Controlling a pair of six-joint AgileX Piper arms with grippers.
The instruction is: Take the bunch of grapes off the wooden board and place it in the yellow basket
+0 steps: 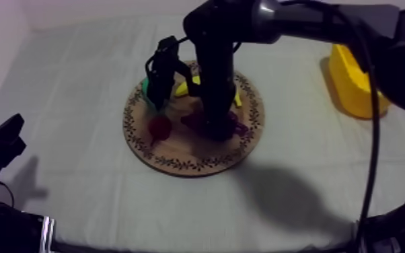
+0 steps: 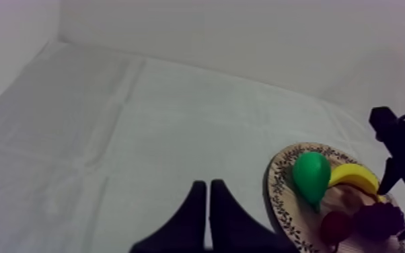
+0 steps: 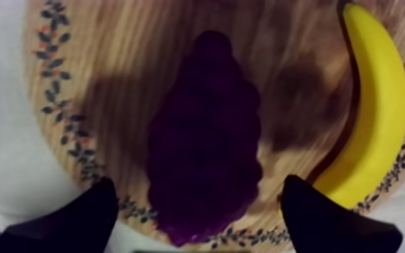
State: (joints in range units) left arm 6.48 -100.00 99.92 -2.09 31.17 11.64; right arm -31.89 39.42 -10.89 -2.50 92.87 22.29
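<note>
**Grapes on the board, our right gripper spread above them**

The desk (image 1: 299, 222) lies under a creased grey-white cloth (image 2: 111, 121) that runs back to a plain pale wall (image 2: 245, 33). Our right arm (image 1: 299, 23) throws a dark shadow (image 1: 286, 195) on the cloth off the board's near right rim. The round wooden board (image 1: 178, 163) sits near the desk's middle, the yellow basket (image 1: 353, 81) at its far right edge. The bunch of grapes (image 3: 205, 134) lies on the board, its broad end reaching the patterned rim, the banana (image 3: 373, 114) just beside it. Our right gripper (image 3: 198, 183) hangs over the bunch, released, with one finger at each side of the broad end. The pear (image 2: 311, 175) and the small red fruit (image 2: 336, 225) lie toward the board's left rim. Our left gripper (image 2: 207, 195) is clenched on nothing at the desk's left edge, toward the near corner.
</note>
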